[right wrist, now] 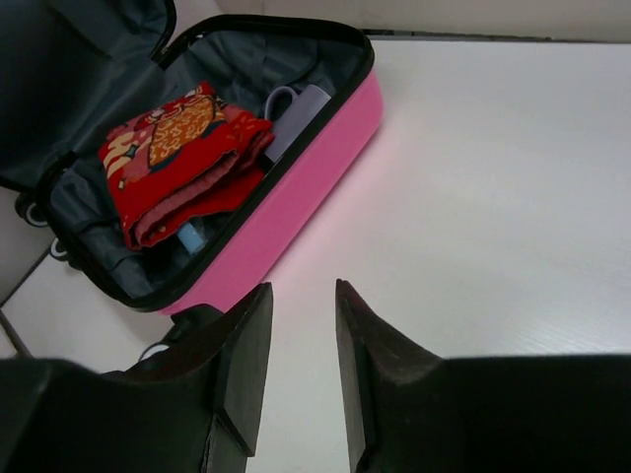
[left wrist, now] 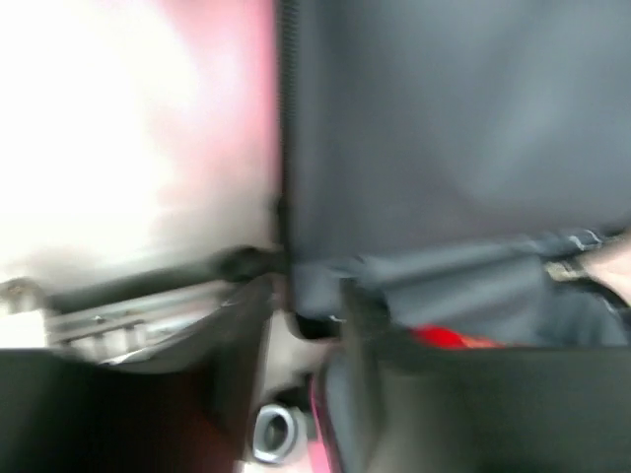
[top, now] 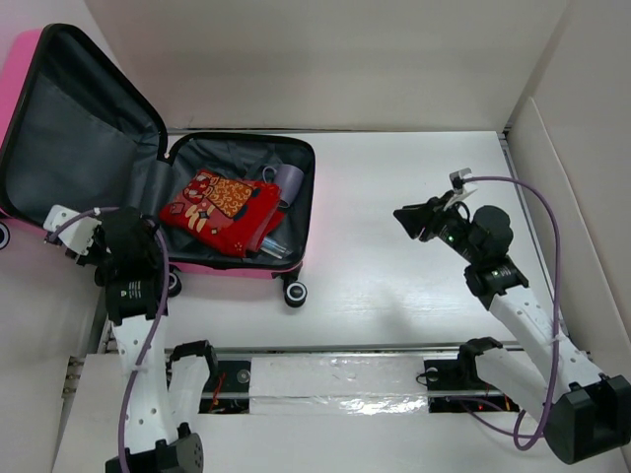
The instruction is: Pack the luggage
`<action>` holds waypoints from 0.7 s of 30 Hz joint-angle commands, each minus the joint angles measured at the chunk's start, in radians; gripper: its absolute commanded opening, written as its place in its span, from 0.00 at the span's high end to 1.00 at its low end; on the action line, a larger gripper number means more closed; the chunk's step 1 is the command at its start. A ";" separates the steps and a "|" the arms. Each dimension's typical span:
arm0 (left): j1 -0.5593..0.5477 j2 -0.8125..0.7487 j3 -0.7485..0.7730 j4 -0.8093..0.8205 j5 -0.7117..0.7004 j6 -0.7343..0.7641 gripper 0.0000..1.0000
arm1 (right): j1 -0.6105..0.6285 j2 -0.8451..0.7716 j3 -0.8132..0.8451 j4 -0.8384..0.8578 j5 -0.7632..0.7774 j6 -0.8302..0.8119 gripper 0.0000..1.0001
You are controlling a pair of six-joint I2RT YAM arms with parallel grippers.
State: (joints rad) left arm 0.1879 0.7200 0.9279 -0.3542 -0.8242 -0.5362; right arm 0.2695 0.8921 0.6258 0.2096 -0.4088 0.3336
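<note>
The pink luggage (top: 229, 267) lies open at the left. Its lid (top: 79, 128) leans back and shows dark grey lining. The base holds a red patterned pouch (top: 222, 212), a lavender mug (top: 289, 180) and a bluish item. My left gripper (top: 133, 236) is at the hinge corner of the luggage. The left wrist view is blurred. There the left gripper (left wrist: 306, 296) has its fingers apart at the grey hinge fabric, with a caster wheel (left wrist: 274, 432) below. My right gripper (top: 414, 219) hovers open and empty right of the luggage (right wrist: 286, 207), above the bare table (right wrist: 473, 197).
A caster wheel (top: 295, 293) sticks out at the base's near right corner. White walls enclose the table at the back and right (top: 562, 158). A metal rail (top: 325, 379) runs along the near edge between the arm bases.
</note>
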 commanded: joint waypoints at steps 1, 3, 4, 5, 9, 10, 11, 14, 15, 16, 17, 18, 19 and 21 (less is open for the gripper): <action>0.030 0.048 0.012 -0.048 -0.239 0.153 0.65 | 0.007 -0.042 0.054 0.013 -0.015 -0.024 0.54; 0.090 0.119 0.026 -0.034 -0.210 0.176 0.40 | 0.007 -0.050 0.052 0.014 -0.016 -0.025 0.40; 0.113 0.145 0.043 -0.041 -0.184 0.176 0.31 | 0.007 -0.050 0.051 0.014 -0.025 -0.027 0.37; 0.175 0.206 0.069 -0.069 -0.170 0.133 0.29 | 0.016 -0.047 0.052 0.016 -0.030 -0.028 0.34; 0.228 0.286 0.150 -0.056 -0.113 0.177 0.27 | 0.028 -0.021 0.075 -0.001 -0.067 -0.044 0.33; 0.228 0.295 0.161 -0.048 -0.125 0.185 0.27 | 0.028 -0.015 0.077 -0.001 -0.077 -0.047 0.33; 0.228 0.317 0.169 -0.036 -0.130 0.196 0.28 | 0.040 -0.013 0.077 0.002 -0.084 -0.047 0.32; 0.228 0.357 0.199 -0.025 -0.139 0.205 0.34 | 0.072 -0.002 0.083 -0.001 -0.075 -0.059 0.32; 0.228 0.364 0.212 -0.022 -0.138 0.208 0.38 | 0.073 0.001 0.084 -0.006 -0.068 -0.064 0.32; 0.228 0.371 0.215 -0.025 -0.133 0.202 0.44 | 0.086 0.004 0.087 -0.007 -0.050 -0.068 0.31; 0.228 0.375 0.215 -0.023 -0.136 0.200 0.47 | 0.086 0.010 0.089 -0.012 -0.039 -0.073 0.31; 0.228 0.375 0.210 -0.016 -0.139 0.200 0.50 | 0.095 0.013 0.089 -0.018 -0.032 -0.077 0.31; 0.228 0.375 0.206 -0.008 -0.141 0.203 0.53 | 0.096 0.014 0.089 -0.016 -0.021 -0.077 0.32; 0.228 0.375 0.200 0.021 -0.127 0.212 0.53 | 0.096 0.025 0.092 -0.022 -0.016 -0.082 0.32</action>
State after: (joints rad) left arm 0.4080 1.0988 1.1004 -0.3855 -0.9371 -0.3443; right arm 0.3565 0.9089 0.6670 0.1837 -0.4488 0.2794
